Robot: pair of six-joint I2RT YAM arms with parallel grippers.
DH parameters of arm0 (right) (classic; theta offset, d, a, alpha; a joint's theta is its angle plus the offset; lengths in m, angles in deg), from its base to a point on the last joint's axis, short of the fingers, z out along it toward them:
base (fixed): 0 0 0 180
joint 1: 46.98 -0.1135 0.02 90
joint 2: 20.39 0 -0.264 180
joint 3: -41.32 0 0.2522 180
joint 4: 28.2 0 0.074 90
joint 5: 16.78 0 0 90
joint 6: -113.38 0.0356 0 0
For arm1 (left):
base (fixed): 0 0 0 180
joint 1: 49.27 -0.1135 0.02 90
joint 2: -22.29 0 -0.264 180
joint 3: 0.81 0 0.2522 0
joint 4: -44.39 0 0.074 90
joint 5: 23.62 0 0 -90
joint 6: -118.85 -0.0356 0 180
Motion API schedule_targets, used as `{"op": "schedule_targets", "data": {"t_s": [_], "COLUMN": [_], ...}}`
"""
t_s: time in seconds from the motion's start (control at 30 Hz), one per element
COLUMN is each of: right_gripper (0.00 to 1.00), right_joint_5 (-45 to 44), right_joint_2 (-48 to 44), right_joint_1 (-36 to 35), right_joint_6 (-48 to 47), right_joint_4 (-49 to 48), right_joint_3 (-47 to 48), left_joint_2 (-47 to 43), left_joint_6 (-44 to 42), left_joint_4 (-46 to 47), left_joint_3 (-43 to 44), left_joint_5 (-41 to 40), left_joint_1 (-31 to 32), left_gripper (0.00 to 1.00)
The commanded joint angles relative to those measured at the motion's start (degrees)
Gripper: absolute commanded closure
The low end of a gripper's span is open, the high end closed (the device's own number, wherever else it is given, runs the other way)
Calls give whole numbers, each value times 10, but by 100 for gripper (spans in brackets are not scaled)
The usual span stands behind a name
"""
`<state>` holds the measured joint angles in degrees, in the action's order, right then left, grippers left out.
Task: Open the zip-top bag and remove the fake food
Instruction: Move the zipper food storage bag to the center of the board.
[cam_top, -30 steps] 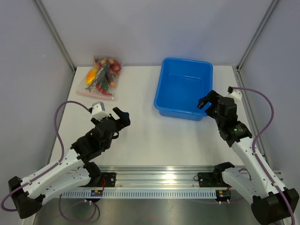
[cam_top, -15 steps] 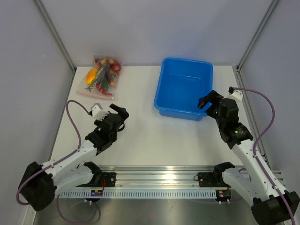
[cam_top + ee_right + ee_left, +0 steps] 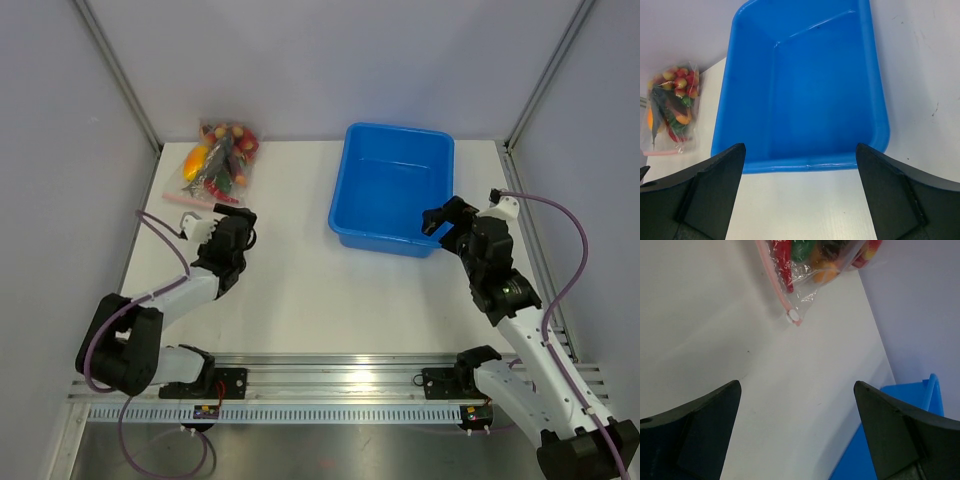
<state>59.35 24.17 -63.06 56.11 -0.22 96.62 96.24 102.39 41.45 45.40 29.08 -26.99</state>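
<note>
- White table (image 3: 300, 280) between grey walls carries the zip-top bag (image 3: 213, 168) at its far-left corner, the fake food (image 3: 218, 158) packed inside it.
- Over the last second the left gripper (image 3: 796, 390) swings forward from mid-table and now hangs just short of the bag's near edge, jaws wide, holding nothing.
- Its wrist view puts the pink zipper strip (image 3: 774, 275) and white slider (image 3: 793, 316) straight ahead, so the reach looks nearly done and the grasp is not yet made.
- The right gripper (image 3: 800, 147) barely shifts, jaws wide and empty, by the blue tub (image 3: 392, 185)'s near edge.
</note>
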Motion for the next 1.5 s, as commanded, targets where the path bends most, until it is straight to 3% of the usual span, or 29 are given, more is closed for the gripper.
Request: {"op": "schedule_targets", "data": {"t_s": [0.0,0.17,0.43,0.63,0.87,1.23,1.47], "right_gripper": [1,0,0,0,1,1,1], "right_joint_5": [10,13,23,29,32,31,38], "right_joint_2": [-14,-17,-18,-18,-18,-25,-25], "right_joint_1": [-1,-1,-1,-1,0,-1,-1], "right_joint_6": [-14,-14,-13,-14,-13,-13,-9], "right_joint_4": [-29,-32,-38,-48,-45,-42,-44], "right_joint_3": [-1,-6,-9,-18,-16,-15,-15], "left_joint_2": [42,116,216,285,303,357,378], "left_joint_6": [27,55,89,100,79,58,64], "left_joint_4": [87,223,290,433,416,475,459], "left_joint_3": [12,-7,22,-5,10,46,75], "left_joint_5": [50,122,162,189,187,186,191], "left_joint_1": [-36,-70,-115,-135,-160,-180,-181], "left_gripper": [1,5,12,20,20,31,46]}}
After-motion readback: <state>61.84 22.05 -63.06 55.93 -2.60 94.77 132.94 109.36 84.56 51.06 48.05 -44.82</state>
